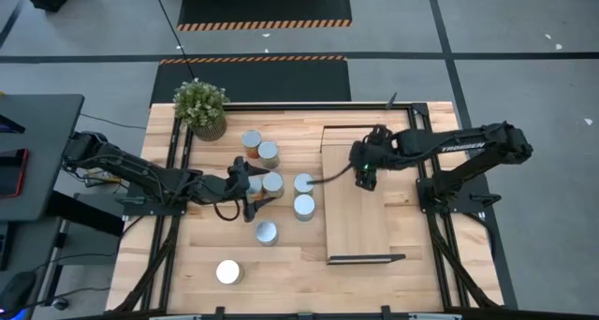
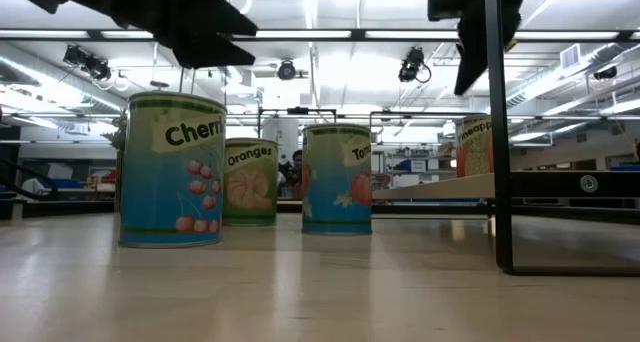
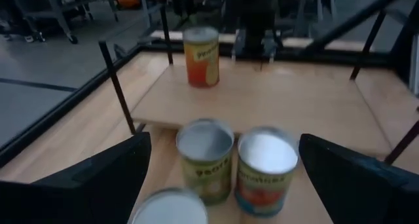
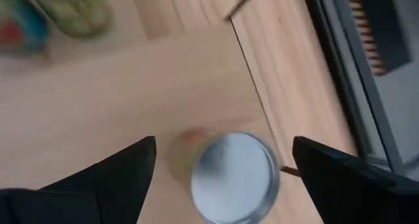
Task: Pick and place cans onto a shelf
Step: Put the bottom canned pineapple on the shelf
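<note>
Several cans stand upright on the table between the plant and the shelf (image 1: 356, 217), among them two side by side (image 3: 205, 158) (image 3: 265, 165), straight ahead of my left gripper (image 1: 253, 198). That gripper hangs open above the table and touches none of them. One can with an orange side (image 3: 201, 56) stands on the shelf's far part; its silver lid (image 4: 232, 178) shows below and between the fingers of my right gripper (image 4: 223, 140). My right gripper is open above it, with a gap on each side. In the high view this arm hides that can.
A potted plant (image 1: 199, 108) stands at the table's far left. A lone can with a white top (image 1: 228, 272) stands near the front edge. The shelf's black frame (image 2: 497, 132) rises at its short ends. The shelf board's near half (image 1: 356, 231) is bare.
</note>
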